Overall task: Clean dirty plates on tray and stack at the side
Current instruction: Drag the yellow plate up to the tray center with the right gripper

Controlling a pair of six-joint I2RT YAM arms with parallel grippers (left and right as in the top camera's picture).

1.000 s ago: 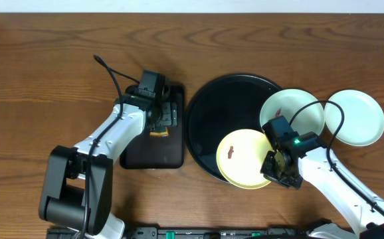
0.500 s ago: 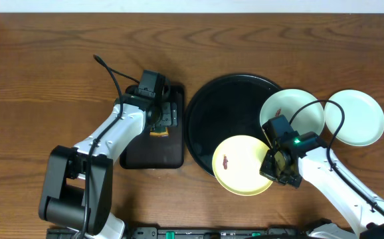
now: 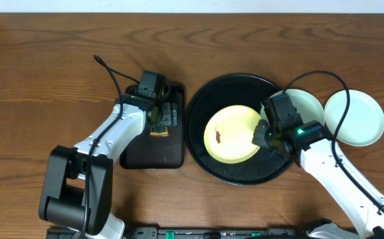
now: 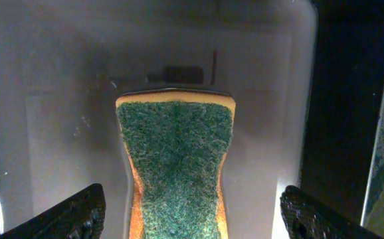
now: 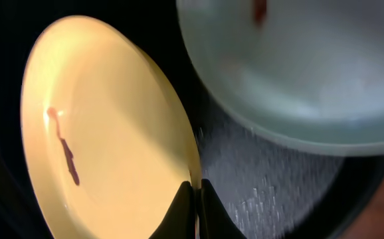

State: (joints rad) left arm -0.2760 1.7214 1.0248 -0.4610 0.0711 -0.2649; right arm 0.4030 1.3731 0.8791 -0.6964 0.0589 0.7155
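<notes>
End effector [image 5: 196, 192], plate [image 5: 105, 133], adjacent mint plate [image 5: 291, 73]

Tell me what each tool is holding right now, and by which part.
The right tool grips the yellow plate by its rim, jaws shut on the edge. The left tool stands open over the sponge, holding nothing.

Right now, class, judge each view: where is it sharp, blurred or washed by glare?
Overhead: evenly lit and sharp, faint sheen on the round tray. Left wrist: sponge crisp, rectangular tray washed grey by glare. Right wrist: mint-green plate blurred, yellow plate bright, speckled reflections between them.
</notes>
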